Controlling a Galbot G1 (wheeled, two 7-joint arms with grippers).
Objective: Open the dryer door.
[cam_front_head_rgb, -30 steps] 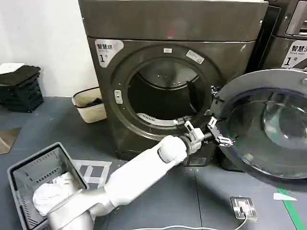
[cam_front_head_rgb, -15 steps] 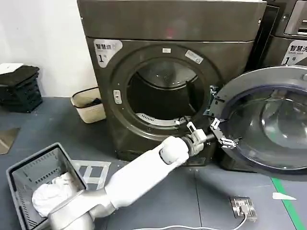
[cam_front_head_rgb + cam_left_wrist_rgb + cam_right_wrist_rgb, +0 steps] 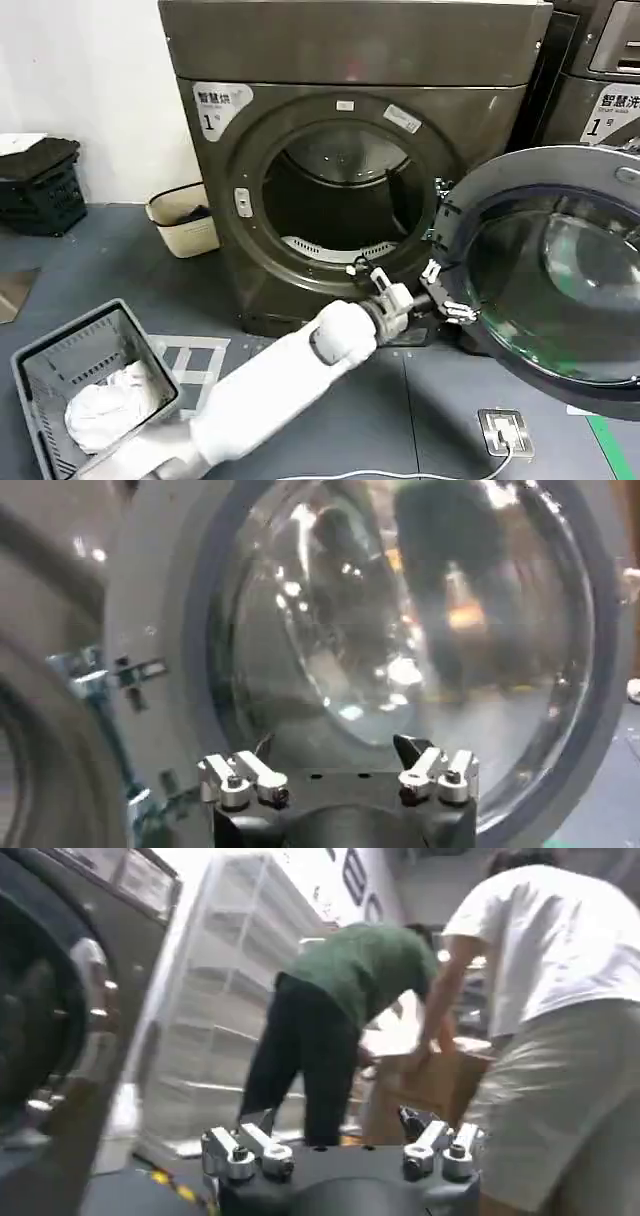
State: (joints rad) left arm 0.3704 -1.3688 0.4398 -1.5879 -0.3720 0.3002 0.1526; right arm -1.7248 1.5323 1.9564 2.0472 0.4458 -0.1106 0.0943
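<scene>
My left hand [image 3: 437, 292] is stretched out at the end of my white left arm [image 3: 290, 370], low in front of the dryer [image 3: 350, 150] and right at the hinge-side edge of the dryer door [image 3: 550, 270]. Its fingers [image 3: 240, 777] are spread apart with nothing between them; from my left wrist I see both tips held just before the door's grey plastic inner face, with the domed glass bulging toward me.

The dryer door stands swung wide open to my right of the machine, its inner face turned toward me, hanging on the hinge [image 3: 441, 212] beside the round drum hole [image 3: 342, 195]. The drum hole is uncovered and dark inside. The dryer carries a white corner label [image 3: 220, 103] marked 1 at its upper front.

My right hand [image 3: 340, 1138] is off to the side of a grey machine, fingers spread and empty.

On the floor to my left sits a grey laundry basket [image 3: 45, 362] holding white cloth [image 3: 105, 400]. A small beige bin [image 3: 185, 220] stands against the wall beside the dryer.
</scene>
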